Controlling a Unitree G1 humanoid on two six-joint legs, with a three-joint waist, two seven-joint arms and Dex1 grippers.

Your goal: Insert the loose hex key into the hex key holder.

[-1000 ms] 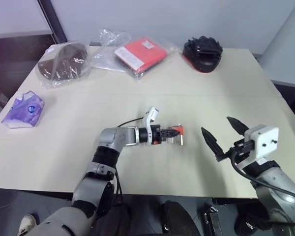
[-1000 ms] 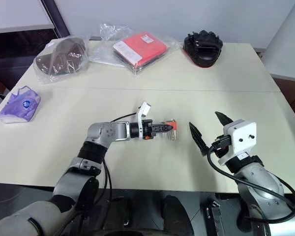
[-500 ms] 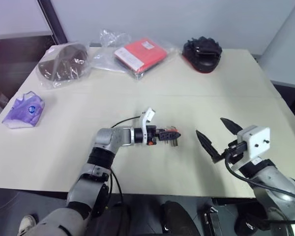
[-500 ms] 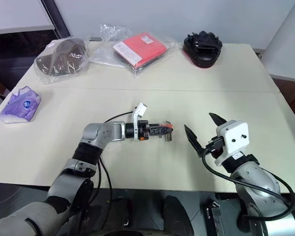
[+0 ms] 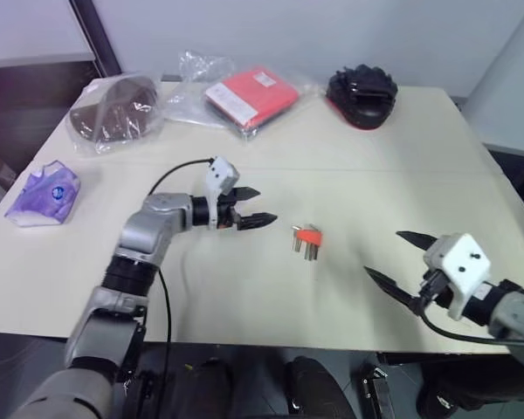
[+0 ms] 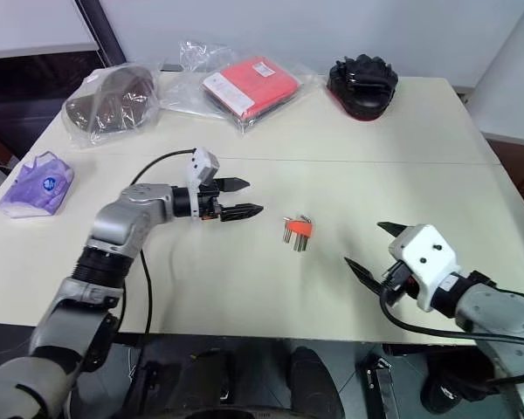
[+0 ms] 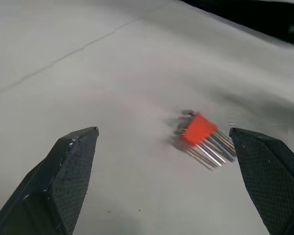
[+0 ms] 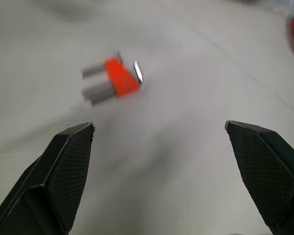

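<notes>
- Left gripper (image 5: 258, 206), two black fingers spread wide and empty, hangs above the cream table (image 5: 402, 166), well to the left of the small orange-red plastic hex key holder (image 5: 308, 235). A second ago it was pinched on that block; it has since let go and pulled away up and leftward.
- Holder now lies free on the table between the two arms, grey keys fanning out toward the robot.
- The thin grey L-shaped loose hex key (image 8: 138, 72): a small bent metal tip shows at the holder's edge in the right wrist view. No separate key lies on the table, so it looks seated in the block; cannot confirm how deep.
- Right gripper (image 5: 399, 266), fingers spread apart and holding nothing, hangs well above the table, right of the holder; half a second ago it was a little higher.
- Reading: the left arm backing off a released holder suggests the insertion is done or close to it.
- Surroundings, all far from the holder: flat red packet in clear plastic (image 5: 249, 94), black lumpy object (image 5: 360, 91), bagged dark item (image 5: 113, 112), purple bagged item (image 5: 44, 194). Nothing crowds the block; the left arm's cable (image 5: 170, 175) loops clear above the table.
</notes>
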